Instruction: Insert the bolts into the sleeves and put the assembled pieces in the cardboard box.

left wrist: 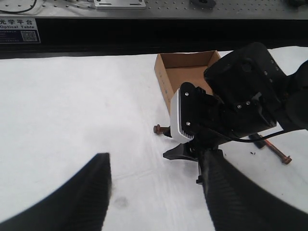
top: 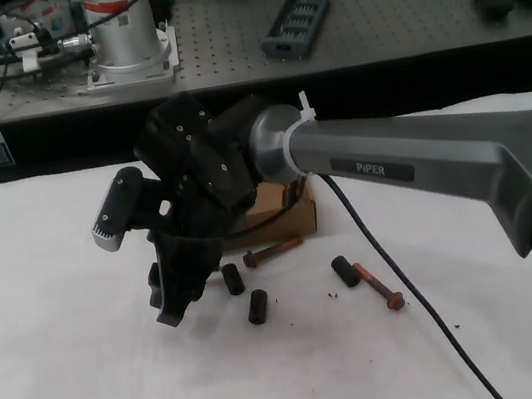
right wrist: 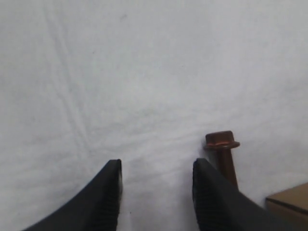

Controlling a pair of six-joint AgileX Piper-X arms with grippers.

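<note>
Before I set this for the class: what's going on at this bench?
The right gripper is low over the white cloth, open and holding nothing, with a rusty bolt lying just beside one finger. A second bolt and three black sleeves lie loose on the cloth near the cardboard box. The left gripper is farther off, also open and empty. No bolt is in a sleeve yet.
</note>
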